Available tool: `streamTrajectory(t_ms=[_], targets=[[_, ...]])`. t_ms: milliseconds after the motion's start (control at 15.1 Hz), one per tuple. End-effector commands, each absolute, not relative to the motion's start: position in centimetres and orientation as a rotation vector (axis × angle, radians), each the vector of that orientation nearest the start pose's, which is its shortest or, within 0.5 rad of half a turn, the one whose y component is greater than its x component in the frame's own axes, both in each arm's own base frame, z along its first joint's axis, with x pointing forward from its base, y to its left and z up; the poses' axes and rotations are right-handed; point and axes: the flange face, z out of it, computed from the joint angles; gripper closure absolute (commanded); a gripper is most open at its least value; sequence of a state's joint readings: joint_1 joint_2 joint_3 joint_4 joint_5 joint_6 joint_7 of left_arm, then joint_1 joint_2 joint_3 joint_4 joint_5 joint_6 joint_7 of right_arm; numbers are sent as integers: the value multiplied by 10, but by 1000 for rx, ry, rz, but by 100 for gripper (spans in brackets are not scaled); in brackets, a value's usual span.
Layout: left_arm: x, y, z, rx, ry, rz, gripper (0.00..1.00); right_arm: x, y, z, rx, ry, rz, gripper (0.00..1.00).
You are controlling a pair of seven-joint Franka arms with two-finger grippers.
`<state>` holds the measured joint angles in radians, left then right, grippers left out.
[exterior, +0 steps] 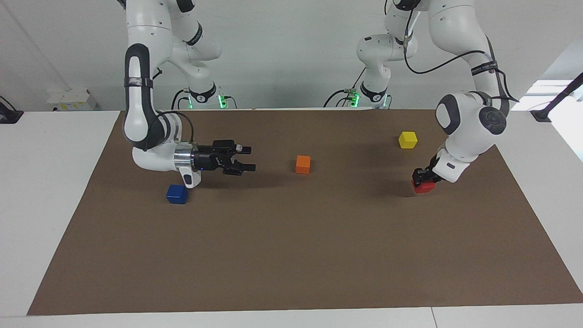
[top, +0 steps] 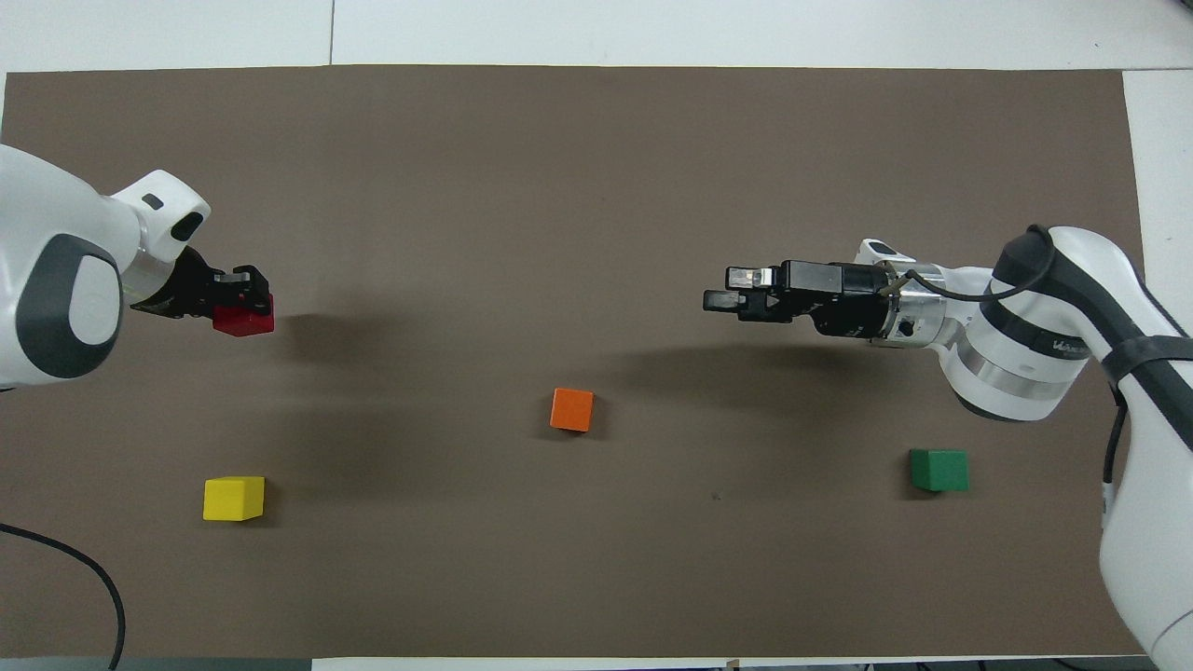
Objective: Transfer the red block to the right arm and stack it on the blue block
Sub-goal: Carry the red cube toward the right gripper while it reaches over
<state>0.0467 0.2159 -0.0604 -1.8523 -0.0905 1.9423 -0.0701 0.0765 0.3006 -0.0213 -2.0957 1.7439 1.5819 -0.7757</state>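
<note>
White table (exterior: 54, 191) — brown mat (exterior: 291, 255), perhaps paper.

red block (exterior: 423, 187) in left gripper, blue block (exterior: 176, 194) apart

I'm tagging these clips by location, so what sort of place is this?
Most likely a robotics lab test bench: two white robot arms, the left arm and the right arm, at a table with a brown mat holding small coloured cubes such as the orange cube.

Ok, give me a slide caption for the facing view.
Left gripper grasps the red block above the mat while the open right gripper waits near the blue block.
</note>
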Motion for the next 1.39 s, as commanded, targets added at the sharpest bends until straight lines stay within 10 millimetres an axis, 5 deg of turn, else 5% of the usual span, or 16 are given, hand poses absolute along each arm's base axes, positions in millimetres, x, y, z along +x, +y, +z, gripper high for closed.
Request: streamTrajectory(t_ms=[0,198,462,660,858,1123,1321], targets=[[597,-35,462,-3270,-523,324,100,567,165,339,-1297,78,5,0],[580,-86,505,-3202,-1040,496,100,564,190,343,-1195,28,65,0],[548,-139,553,-3094,-1484,758,100,553,204,348,-1097,-15,157,0],[516,-180,590,-2975,-1670,817,100,555,222,332,-974,-16,197,0],[511,-213,601,-2746,-2013,931,100,557,252,326,-864,-25,214,0],[490,-260,590,-2679,-2106,993,100,553,282,327,-795,-27,245,0],[483,-284,585,-2525,-2335,978,100,554,286,320,-788,-31,262,0]])
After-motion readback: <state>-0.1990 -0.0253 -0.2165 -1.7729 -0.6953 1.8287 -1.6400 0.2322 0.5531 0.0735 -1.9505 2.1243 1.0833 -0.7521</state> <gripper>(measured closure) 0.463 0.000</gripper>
